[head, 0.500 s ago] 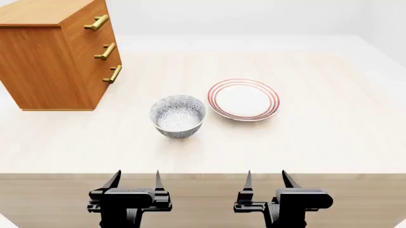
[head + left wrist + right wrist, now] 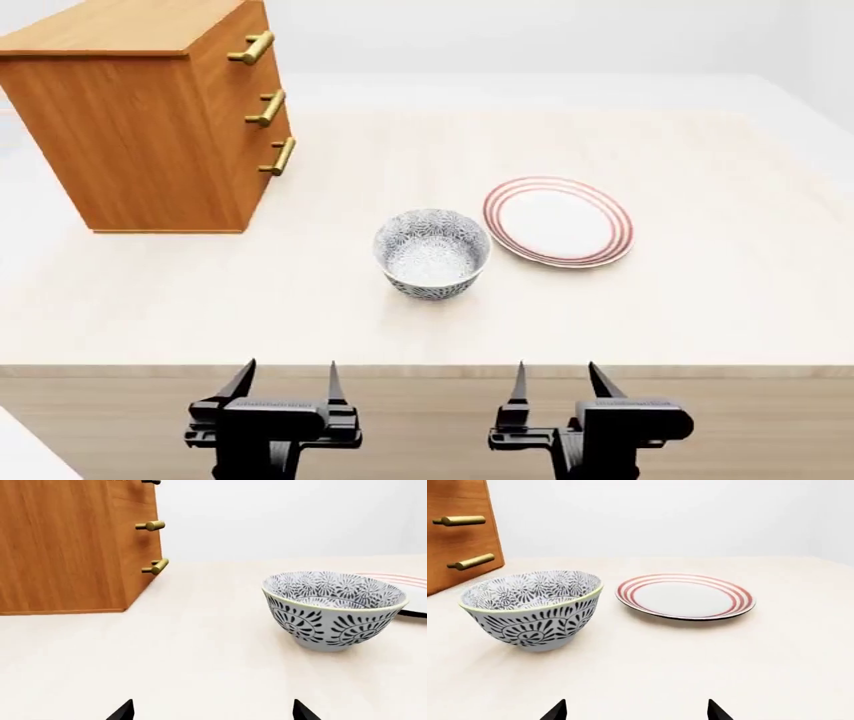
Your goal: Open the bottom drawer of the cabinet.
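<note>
The orange-brown cabinet [image 2: 147, 130] stands at the table's far left, its three gold-handled drawers facing right. The bottom drawer [image 2: 267, 170] is closed, its handle [image 2: 279, 157] lowest of the three; that handle [image 2: 156, 567] also shows in the left wrist view and again [image 2: 471, 561] in the right wrist view. My left gripper [image 2: 286, 380] and right gripper [image 2: 557, 378] hang open before the table's near edge, far from the cabinet, with nothing between their fingers. In the wrist views only the fingertips [image 2: 124, 711] [image 2: 555, 711] show.
A black-and-white patterned bowl [image 2: 431, 253] sits mid-table, between the grippers and the cabinet. A white plate with red rings [image 2: 558, 222] lies to its right. The light wooden table [image 2: 694, 310] ends in a front edge just beyond the grippers.
The head view has shifted: cabinet, bowl and plate all sit further right in the picture. The grippers hold the same place and stay open.
</note>
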Motion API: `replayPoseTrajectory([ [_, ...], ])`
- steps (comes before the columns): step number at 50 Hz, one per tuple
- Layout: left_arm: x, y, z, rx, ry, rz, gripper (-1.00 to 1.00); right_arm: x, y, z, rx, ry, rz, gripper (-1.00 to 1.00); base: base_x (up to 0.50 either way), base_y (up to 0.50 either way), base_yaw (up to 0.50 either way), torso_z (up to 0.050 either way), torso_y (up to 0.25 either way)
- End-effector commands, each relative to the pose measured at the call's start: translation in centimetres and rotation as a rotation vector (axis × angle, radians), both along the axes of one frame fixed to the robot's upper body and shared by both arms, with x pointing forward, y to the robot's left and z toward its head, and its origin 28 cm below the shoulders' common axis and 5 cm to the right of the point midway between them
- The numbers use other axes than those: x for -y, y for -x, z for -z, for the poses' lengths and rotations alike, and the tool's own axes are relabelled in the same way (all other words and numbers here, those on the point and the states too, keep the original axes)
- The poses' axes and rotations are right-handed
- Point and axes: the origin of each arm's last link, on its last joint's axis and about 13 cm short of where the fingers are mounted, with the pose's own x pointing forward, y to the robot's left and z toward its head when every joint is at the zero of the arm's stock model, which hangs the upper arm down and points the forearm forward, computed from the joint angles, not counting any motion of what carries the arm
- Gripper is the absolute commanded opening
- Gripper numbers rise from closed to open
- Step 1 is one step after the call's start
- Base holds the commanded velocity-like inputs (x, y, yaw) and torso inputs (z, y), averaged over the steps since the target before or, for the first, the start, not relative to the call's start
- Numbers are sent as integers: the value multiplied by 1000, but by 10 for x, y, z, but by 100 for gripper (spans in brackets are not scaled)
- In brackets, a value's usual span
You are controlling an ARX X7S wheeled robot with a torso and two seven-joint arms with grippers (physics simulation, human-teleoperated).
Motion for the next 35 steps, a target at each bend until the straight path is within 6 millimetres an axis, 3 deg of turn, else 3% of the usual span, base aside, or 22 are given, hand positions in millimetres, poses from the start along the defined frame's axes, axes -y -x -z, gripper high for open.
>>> replayPoseTrajectory([
  [1, 1, 0, 2, -4, -2, 4, 100, 1, 1, 1, 2, -10, -2, 100, 0, 0, 0, 0, 0],
  [9, 1, 0, 1, -7, -7, 1, 100, 1, -1, -1, -19, 15, 8, 100, 0, 0, 0, 0, 0],
  [11, 0, -2, -5, -12, -12, 4, 100, 1, -1, -9, -27, 21, -7, 100, 0, 0, 0, 0, 0],
  [14, -1, -6, -29, 3, -35, 18, 100, 1, -3, -32, -18, 35, -36, 100, 0, 0, 0, 0, 0],
  [16, -5, -10, -61, 56, -22, 0, 100, 3, -2, -69, 31, 20, -63, 100, 0, 0, 0, 0, 0],
  [19, -6, -5, -86, 122, -34, 18, 100, 4, 4, -96, 94, 27, -47, 100, 0, 0, 0, 0, 0],
  [21, -6, -1, -90, 132, -27, 25, 100, 4, 8, -103, 131, 32, -46, 100, 47, 0, 0, 0, 0],
  [35, -5, -2, -81, 125, -41, 32, 100, 5, 8, -99, 141, 17, -35, 100, 457, 0, 0, 0, 0],
])
